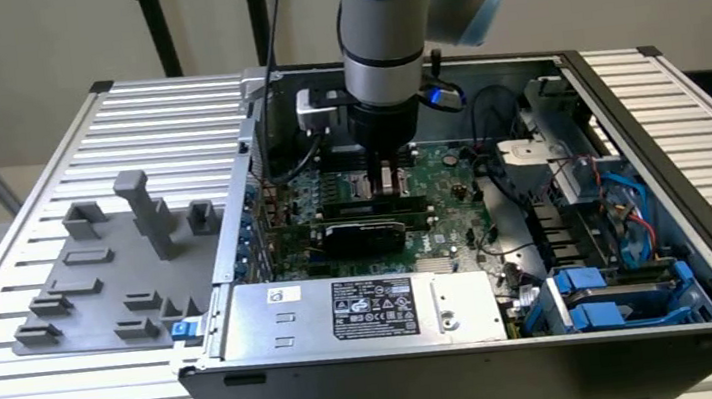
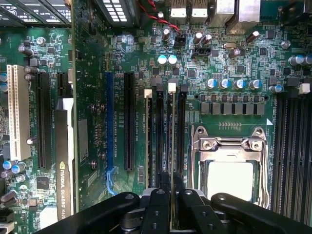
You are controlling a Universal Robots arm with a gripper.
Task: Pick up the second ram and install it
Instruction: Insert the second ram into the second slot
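Open PC case (image 1: 675, 173) on slatted table: gripper (image 2: 171, 195) pinches second ram (image 2: 171, 146) edge-on over motherboard slot (image 2: 159, 141). Ram picked; seating unfinished, I judge; first stick (image 2: 147, 141) sits at its 9 o'clock.

I've got the gripper (image 1: 388, 178) down inside the open PC case (image 1: 684, 253), right over the motherboard (image 1: 442, 190). It's pinching the second ram (image 2: 171, 161) edge-on, sitting in a slot beside the CPU socket (image 2: 229, 170). The fixture plate (image 1: 110, 278) sits outside the case on the exterior view's left, the power supply (image 1: 362, 312) at the case's near edge.
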